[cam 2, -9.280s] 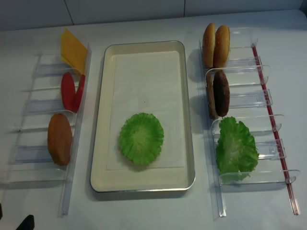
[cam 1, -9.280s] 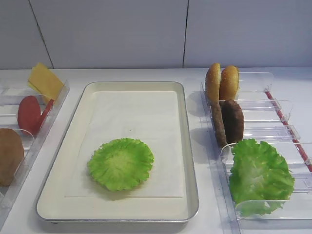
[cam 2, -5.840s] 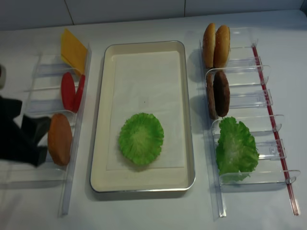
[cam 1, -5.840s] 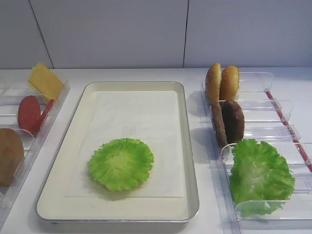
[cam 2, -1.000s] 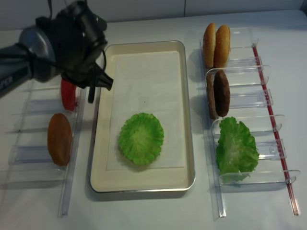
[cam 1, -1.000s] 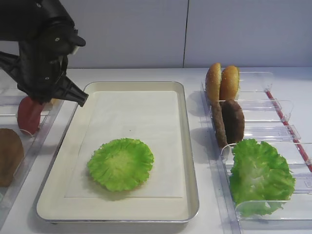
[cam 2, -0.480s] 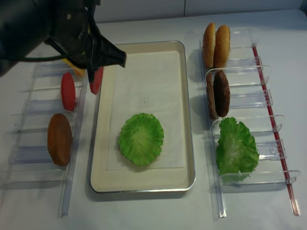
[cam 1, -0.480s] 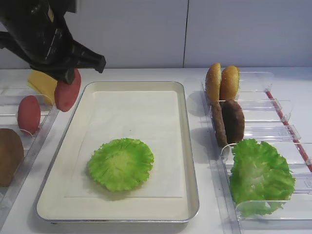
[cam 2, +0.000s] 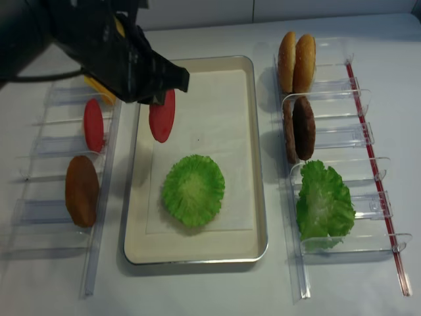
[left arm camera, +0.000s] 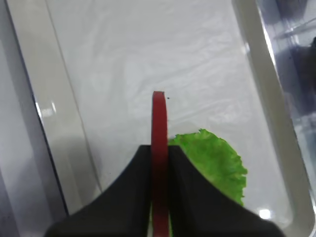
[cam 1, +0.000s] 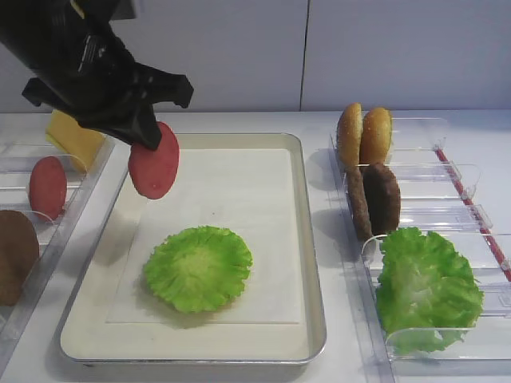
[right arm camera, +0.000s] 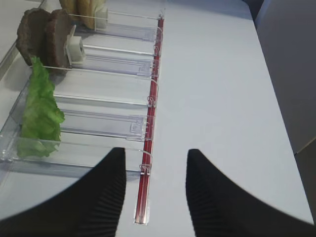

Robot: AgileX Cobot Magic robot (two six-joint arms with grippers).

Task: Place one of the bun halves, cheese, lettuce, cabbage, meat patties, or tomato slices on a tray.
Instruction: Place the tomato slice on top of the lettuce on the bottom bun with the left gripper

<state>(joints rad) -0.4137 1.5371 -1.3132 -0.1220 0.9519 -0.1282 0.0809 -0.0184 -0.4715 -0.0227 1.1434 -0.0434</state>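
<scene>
My left gripper (cam 1: 146,137) is shut on a red tomato slice (cam 1: 154,171), which hangs on edge over the far-left part of the cream tray (cam 1: 316,263). In the left wrist view the slice (left arm camera: 158,116) is pinched between the black fingers (left arm camera: 136,177), above the paper liner and the edge of a lettuce leaf (left arm camera: 217,158). That leaf (cam 2: 193,190) lies flat on the tray's front half. My right gripper (right arm camera: 155,153) stands open and holds nothing, above the bare table right of the clear bins.
The left bins hold another tomato slice (cam 1: 47,187), cheese (cam 1: 72,136) and a brown bun half (cam 1: 14,255). The right bins (cam 2: 358,105) hold two bun halves (cam 1: 363,136), meat patties (cam 1: 381,199) and lettuce (cam 1: 423,287).
The left gripper has lifted a tomato slice out of the left bin and carried it right, over the tray. One slice stays in the bin.
</scene>
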